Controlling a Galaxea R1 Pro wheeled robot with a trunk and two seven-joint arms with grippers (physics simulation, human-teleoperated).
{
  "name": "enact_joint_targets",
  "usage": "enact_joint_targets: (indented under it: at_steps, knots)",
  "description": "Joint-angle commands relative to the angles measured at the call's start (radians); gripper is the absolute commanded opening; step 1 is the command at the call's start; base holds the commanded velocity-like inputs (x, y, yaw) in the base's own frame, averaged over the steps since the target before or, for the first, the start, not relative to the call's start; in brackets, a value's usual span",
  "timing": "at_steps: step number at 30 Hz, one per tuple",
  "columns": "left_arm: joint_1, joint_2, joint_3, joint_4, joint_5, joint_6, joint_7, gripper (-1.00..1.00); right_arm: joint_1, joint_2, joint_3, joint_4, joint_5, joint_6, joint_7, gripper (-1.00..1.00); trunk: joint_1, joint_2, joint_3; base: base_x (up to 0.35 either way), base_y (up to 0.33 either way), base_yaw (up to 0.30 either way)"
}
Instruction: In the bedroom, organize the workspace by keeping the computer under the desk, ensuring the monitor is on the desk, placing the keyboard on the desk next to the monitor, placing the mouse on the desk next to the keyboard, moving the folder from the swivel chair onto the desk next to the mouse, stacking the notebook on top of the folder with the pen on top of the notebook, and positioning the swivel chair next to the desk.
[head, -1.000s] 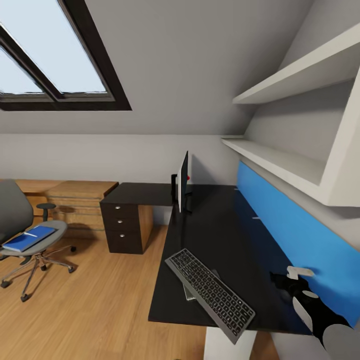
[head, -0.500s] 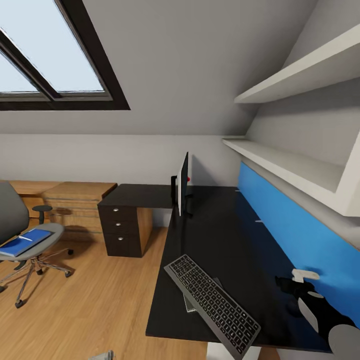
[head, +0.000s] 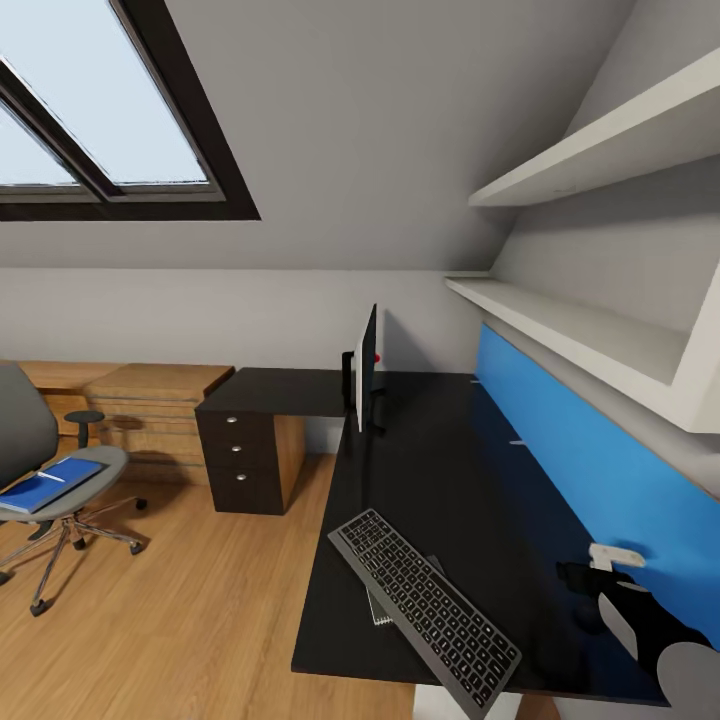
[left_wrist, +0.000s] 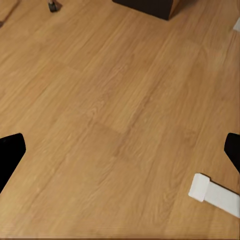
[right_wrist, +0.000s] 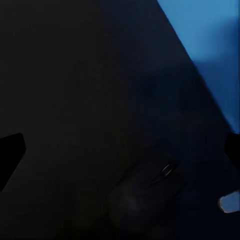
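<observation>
Right gripper (head: 590, 570) eased lower, jaws spread above mouse (right_wrist: 145, 192) on desk (head: 450, 470); I feared nudging it w/ fingertip.

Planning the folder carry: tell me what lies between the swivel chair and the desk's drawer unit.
In the head view, bare wooden floor separates the swivel chair, carrying the folder, from the drawer unit. A low wooden cabinet stands behind that gap.
</observation>
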Motion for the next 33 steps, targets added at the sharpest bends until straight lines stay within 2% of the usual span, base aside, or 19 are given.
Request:
enact_joint_targets:
  at_steps: [1,4,7,12,13,16,26,28,33]
  knots:
    - [0.002,0.000,0.002,-0.005,0.012,0.003,0.001,1.00,0.000,0.000,-0.001,-0.002,-0.008,0.011,-0.006,1.00,0.000,-0.001,-0.001,0.000,0.000,0.000]
    - [0.006,0.000,0.017,-0.013,0.017,0.011,0.001,1.00,-0.001,-0.001,-0.010,-0.002,-0.012,0.021,-0.014,1.00,0.000,-0.001,-0.001,0.000,0.000,0.000]
    - [0.008,0.000,0.048,-0.018,0.021,0.015,0.001,1.00,-0.002,-0.001,-0.035,-0.002,-0.027,0.026,-0.020,1.00,0.000,-0.001,-0.001,0.000,0.000,0.000]
    - [0.009,-0.002,0.101,-0.031,0.030,0.018,0.000,1.00,-0.002,0.002,-0.115,-0.002,-0.072,0.026,-0.045,1.00,0.000,-0.001,-0.001,0.000,0.000,0.000]
    - [0.009,-0.002,0.108,-0.033,0.031,0.019,0.000,1.00,-0.002,0.004,-0.146,-0.003,-0.087,0.025,-0.059,1.00,0.000,-0.001,-0.001,0.000,0.000,0.000]
    - [0.010,-0.003,0.123,-0.036,0.035,0.019,0.000,1.00,-0.002,0.007,-0.177,-0.004,-0.102,0.021,-0.077,1.00,0.000,-0.001,-0.001,0.000,0.000,0.000]
    - [0.010,-0.005,0.133,-0.039,0.037,0.017,0.000,1.00,-0.002,0.034,-0.207,-0.005,-0.116,-0.033,-0.101,1.00,0.000,-0.001,-0.001,0.000,0.000,0.000]
    - [0.010,-0.006,0.134,-0.040,0.037,0.009,0.002,1.00,-0.002,0.044,-0.213,-0.006,-0.118,-0.044,-0.129,1.00,0.008,-0.015,-0.007,0.000,0.000,0.000]
    - [0.010,-0.006,0.135,-0.040,0.037,0.006,0.002,1.00,-0.002,0.050,-0.215,-0.007,-0.121,-0.075,-0.165,1.00,0.027,-0.050,-0.023,0.000,0.000,0.000]
